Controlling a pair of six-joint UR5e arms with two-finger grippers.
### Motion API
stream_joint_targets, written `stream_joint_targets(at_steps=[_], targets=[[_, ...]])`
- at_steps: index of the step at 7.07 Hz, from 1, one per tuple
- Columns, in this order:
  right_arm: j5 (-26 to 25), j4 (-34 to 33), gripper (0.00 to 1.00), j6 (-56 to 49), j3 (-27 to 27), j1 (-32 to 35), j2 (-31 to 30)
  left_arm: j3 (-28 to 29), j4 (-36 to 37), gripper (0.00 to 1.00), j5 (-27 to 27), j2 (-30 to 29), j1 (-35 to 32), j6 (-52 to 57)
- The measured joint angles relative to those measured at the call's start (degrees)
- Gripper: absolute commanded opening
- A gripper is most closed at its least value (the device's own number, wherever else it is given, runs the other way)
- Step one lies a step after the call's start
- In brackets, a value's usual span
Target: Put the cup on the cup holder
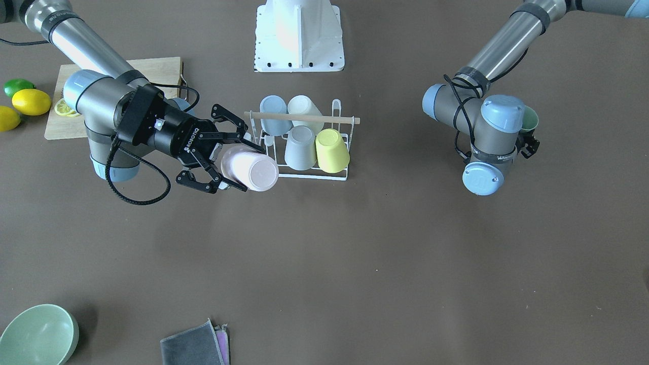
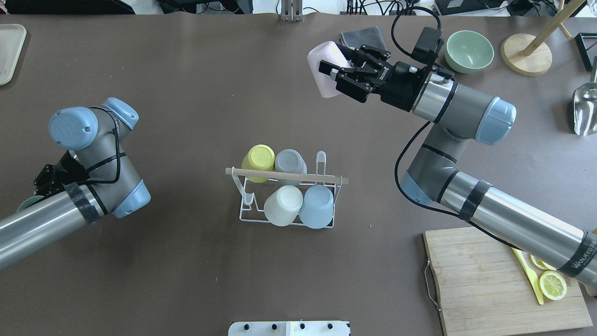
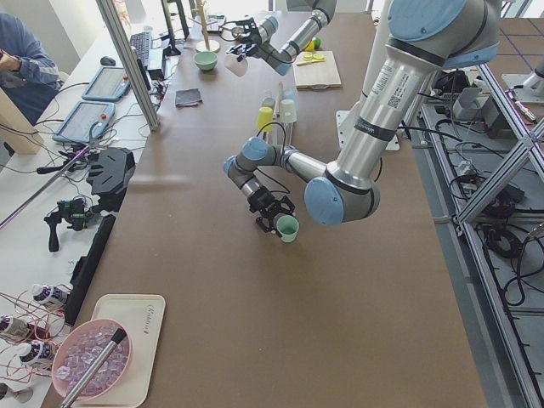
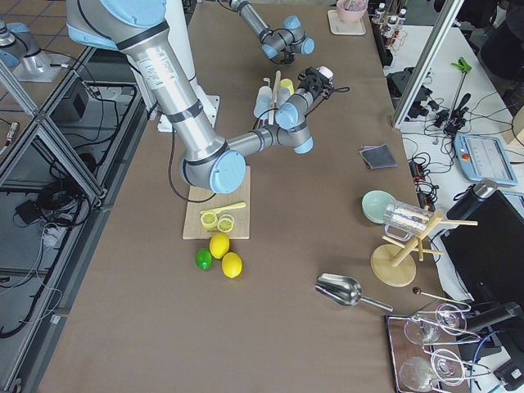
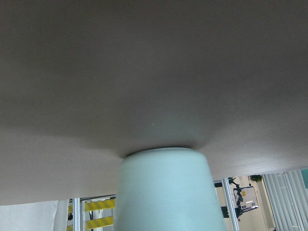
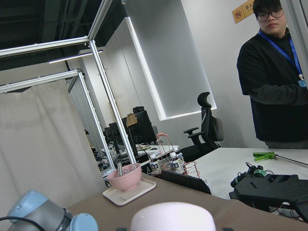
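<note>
The cup holder [image 2: 246, 205] is a white wire rack with a wooden rod [image 2: 287, 176] across its top, mid-table. It carries a yellow, a grey, a white and a blue cup, all upside down. My right gripper [image 2: 332, 77] is shut on a pink cup [image 2: 326, 58], held tilted in the air beyond the rack. In the front-facing view the pink cup [image 1: 252, 171] shows by the rack's [image 1: 335, 109] end. My left gripper [image 3: 276, 223] is closing on a pale green cup [image 3: 288, 228], low over the table and well apart from the rack. The green cup fills the bottom of the left wrist view [image 5: 166, 192].
A wooden cutting board [image 2: 485, 275] with lemon slices and a yellow knife lies near my right arm's base. A green bowl [image 2: 468, 51], a grey cloth [image 2: 361, 36], a wooden stand [image 2: 527, 58] and a metal scoop [image 2: 585, 109] sit at the far right. Lemons and a lime [image 1: 23, 101] lie beside the board.
</note>
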Motion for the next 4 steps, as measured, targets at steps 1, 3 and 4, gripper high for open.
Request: stream_joint_targets(at_steps=[1, 3, 4], targets=[[-1.28, 1.15, 0.0, 0.99, -0.69, -1.64, 0.84, -0.08, 0.26, 0.65, 0.0, 0.03, 0.16, -0.02], [3.32, -0.22, 0.0, 6.69, -0.87, -2.8, 2.5, -1.23, -0.07, 0.65, 0.0, 0.11, -0.32, -0.51], [8.72, -1.94, 0.0, 8.58, -0.73, -2.6, 2.48, -3.29, -1.75, 0.65, 0.0, 0.4, -1.94, -1.1]])
